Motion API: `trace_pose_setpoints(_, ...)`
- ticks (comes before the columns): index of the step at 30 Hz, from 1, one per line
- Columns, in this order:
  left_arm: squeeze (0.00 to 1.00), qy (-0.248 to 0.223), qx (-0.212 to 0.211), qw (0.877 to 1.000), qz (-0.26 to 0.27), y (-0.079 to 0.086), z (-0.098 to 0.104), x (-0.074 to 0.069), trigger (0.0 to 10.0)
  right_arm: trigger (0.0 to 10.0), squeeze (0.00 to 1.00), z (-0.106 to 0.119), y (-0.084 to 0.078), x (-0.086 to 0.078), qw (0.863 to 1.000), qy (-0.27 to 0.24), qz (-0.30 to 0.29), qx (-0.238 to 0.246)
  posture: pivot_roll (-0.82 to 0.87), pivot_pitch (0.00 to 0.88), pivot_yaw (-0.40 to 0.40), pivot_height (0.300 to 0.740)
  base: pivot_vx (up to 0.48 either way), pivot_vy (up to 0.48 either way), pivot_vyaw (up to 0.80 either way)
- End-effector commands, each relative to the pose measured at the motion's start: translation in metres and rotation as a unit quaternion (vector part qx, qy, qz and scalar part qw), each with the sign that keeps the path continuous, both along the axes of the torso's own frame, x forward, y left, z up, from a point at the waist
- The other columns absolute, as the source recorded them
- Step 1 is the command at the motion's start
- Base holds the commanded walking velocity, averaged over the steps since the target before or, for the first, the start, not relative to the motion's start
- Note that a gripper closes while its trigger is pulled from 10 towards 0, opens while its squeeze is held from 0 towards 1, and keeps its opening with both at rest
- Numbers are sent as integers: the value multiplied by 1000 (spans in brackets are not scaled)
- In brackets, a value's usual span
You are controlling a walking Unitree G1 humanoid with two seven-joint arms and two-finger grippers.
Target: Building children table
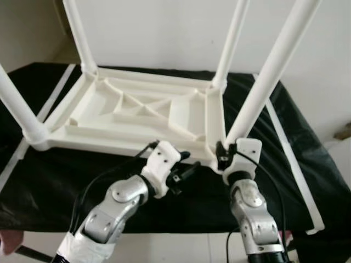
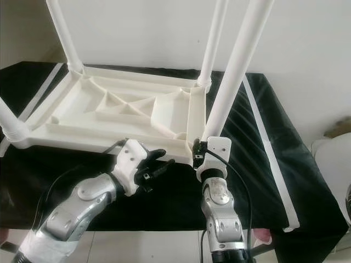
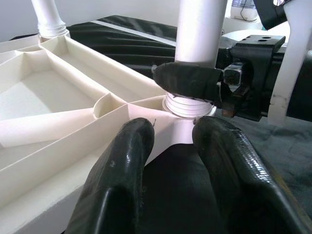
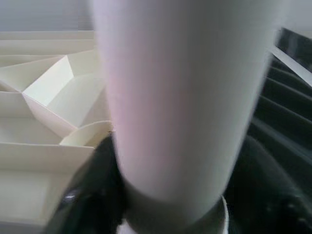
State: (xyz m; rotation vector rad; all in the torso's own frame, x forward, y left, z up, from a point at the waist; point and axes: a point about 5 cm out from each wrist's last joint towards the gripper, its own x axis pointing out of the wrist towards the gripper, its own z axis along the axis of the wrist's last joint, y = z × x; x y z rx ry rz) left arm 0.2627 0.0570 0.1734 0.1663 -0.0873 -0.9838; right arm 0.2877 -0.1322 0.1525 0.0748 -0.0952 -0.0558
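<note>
A white plastic children's table lies upside down on a black cloth, its ribbed underside facing up. Legs stand up from all its corners. My right gripper is shut on the base of the near-right leg, just above its threaded socket; the right wrist view has that leg between the black fingers. My left gripper is open, with nothing between its fingers. It hovers at the table's front edge, just left of that corner, and points at the socket.
The black cloth covers a low platform with white strips along its sides. The other legs rise at far left, far right and near left. A white wall stands behind.
</note>
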Motion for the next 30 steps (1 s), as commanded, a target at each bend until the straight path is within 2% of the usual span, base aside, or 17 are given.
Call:
trace_pose_setpoints(1, 0, 7, 10, 1000, -25, -2, -3, -4, 10000, 10000, 1000, -9, -7, -1, 1000, 19, -4, 10, -91, 128, -30, 740, 0, 0, 0)
trace_pose_setpoints(5, 0, 4, 11, 1000, -22, -2, -3, -3, 10000, 10000, 1000, -8, -10, 0, 1000, 15, 26, 0, -90, 127, -33, 740, 0, 0, 0)
trace_pose_setpoints(10, 0, 7, 9, 1000, -18, -3, -4, -5, 10000, 10000, 1000, -2, -20, 4, 994, -3, 103, -41, -84, 132, -43, 740, 0, 0, 0)
trace_pose_setpoints(11, 0, 7, 10, 1000, -17, -3, -4, -6, 10000, 10000, 0, -1, -24, 6, 991, -2, 124, -50, -82, 135, -47, 740, 0, 0, 0)
trace_pose_setpoints(12, 0, 6, 11, 1000, -16, -2, -5, -6, 10000, 10000, 0, -1, -26, 7, 989, 0, 138, -54, -82, 135, -47, 740, 0, 0, 0)
trace_pose_setpoints(16, 0, 6, 9, 1000, -11, -1, -4, -3, 10000, 10000, 0, 3, -33, 13, 966, -15, 237, -99, -85, 133, -45, 740, 0, 0, 0)
trace_pose_setpoints(18, 0, 6, 9, 1000, -11, -1, -4, -3, 10000, 10000, 0, 3, -34, 14, 963, -15, 247, -106, -85, 133, -45, 740, 0, 0, 0)
trace_pose_setpoints(22, 0, 4, 12, 1000, -14, -1, -2, -3, 10000, 10000, 0, 0, -29, 22, 936, -2, 327, -133, -79, 124, -42, 740, 0, 0, 0)
trace_pose_setpoints(23, 0, 2, 12, 1000, -14, -2, -2, -3, 10000, 4706, 0, 0, -28, 24, 930, -3, 341, -137, -73, 128, -40, 740, 0, 0, 0)
trace_pose_setpoints(25, 0, 2, 12, 1000, -14, -2, -1, -3, 10000, 4706, 0, -1, -27, 26, 926, -5, 352, -139, -73, 128, -40, 740, 0, 0, 0)
trace_pose_setpoints(26, 0, -1, 12, 1000, -9, -1, -1, -2, 10000, 0, 0, -5, -27, 29, 922, 6, 359, -142, -58, 121, -45, 740, 0, 0, 0)
trace_pose_setpoints(30, 0, -3, 14, 1000, -5, 0, 0, -2, 10000, 0, 0, -8, -28, 29, 923, 13, 359, -139, -41, 110, -52, 740, 0, 0, 0)
